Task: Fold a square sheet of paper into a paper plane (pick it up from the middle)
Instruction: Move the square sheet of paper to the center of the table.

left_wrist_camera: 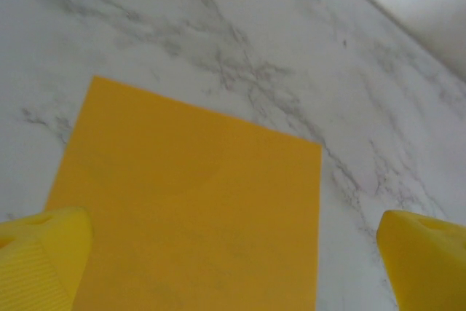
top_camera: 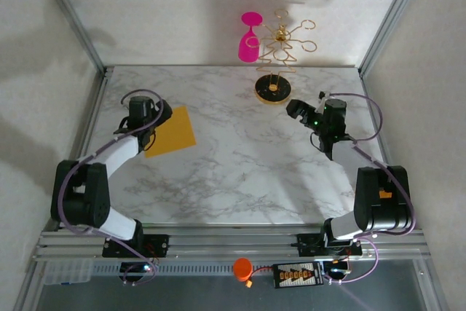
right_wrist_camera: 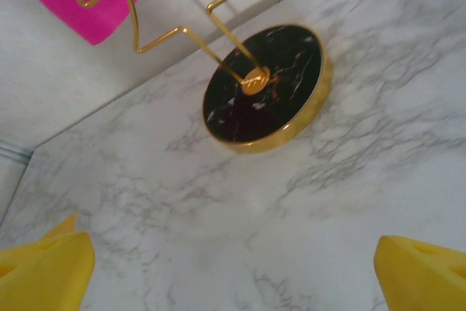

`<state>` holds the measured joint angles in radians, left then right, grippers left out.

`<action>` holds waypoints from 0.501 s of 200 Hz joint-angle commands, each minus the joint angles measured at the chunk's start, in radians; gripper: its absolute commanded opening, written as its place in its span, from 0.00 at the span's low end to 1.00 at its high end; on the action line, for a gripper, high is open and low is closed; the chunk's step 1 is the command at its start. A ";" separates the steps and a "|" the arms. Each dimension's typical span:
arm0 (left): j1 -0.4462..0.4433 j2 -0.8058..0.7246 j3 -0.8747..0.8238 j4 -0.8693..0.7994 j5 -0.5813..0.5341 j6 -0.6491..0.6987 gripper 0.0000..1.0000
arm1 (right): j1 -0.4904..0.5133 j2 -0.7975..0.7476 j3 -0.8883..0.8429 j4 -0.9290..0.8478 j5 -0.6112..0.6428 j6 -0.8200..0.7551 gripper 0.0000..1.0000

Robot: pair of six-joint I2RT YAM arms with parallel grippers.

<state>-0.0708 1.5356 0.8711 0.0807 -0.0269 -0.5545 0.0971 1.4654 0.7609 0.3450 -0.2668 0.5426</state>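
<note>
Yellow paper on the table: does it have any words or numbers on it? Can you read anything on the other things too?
No text can be read anywhere.
Yellow paper: plain, no writing.
Gold stand's black base: only marble veins, no words.
Pink glass: no writing.
Black box with orange marks: too small to read.
Orange patch on the right arm: too small to read.

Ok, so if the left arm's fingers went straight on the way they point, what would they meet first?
Probably the sheet of paper, flat on the table; the open left fingers point down at it, though depth is unclear.
</note>
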 commanded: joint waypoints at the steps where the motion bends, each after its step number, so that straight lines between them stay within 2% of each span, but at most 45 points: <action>1: -0.007 0.078 0.094 -0.111 0.081 -0.030 0.98 | 0.015 0.034 0.056 -0.042 -0.014 0.053 0.99; 51: -0.030 0.242 0.199 -0.162 0.137 -0.037 0.94 | 0.030 0.072 0.073 -0.051 -0.021 0.077 0.99; 100: -0.088 0.322 0.243 -0.237 0.090 -0.006 0.93 | 0.040 0.094 0.089 -0.066 -0.019 0.080 0.99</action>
<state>-0.1318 1.8404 1.0870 -0.0822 0.0803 -0.5766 0.1299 1.5452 0.8192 0.2935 -0.2752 0.6075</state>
